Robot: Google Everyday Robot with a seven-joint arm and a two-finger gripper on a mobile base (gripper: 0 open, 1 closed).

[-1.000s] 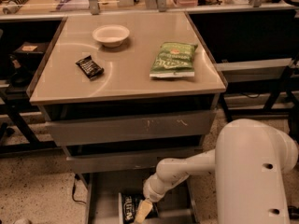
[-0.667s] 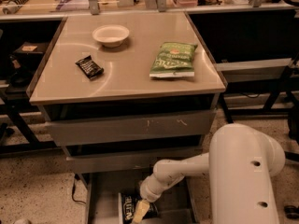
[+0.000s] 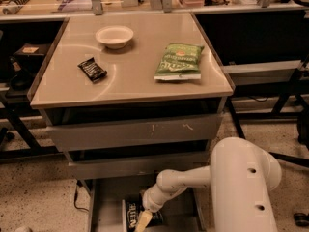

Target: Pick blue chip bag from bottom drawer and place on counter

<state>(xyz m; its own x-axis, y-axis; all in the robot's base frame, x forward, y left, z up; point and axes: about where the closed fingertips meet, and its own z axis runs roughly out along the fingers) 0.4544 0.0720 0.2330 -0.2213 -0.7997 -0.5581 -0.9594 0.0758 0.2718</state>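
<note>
Pincer is low at the near edge of the view, inside the bottom drawer, at the end of a smooth white arm w/ rounded tube shape. It hangs fully open just over the right part of the blue chip bag; whether it touches the bag, I cannot tell, because the view cuts it off.

Blue chip bag lies flat in the bottom drawer, approx. in the middle. It is dark and crinkly, w/ white letters and a pale edge. The drawer is pulled out toward the near side: a shallow grey metal tray w/ flat dull floor.

Above it sit two upper drawers, grey metal w/ plain flat fronts, some small scratches on the top one.

The table is the square beige top of the cabinet, glossy, w/ thin grey rim. On it:
- far left: a round pale bowl, shallow, matte.
- left: a small black wrapper, shiny, lying at an angle.
- right: a green chip bag, flat, puffy, rectangular.

All three are well apart from each other. The floor is speckled.
</note>
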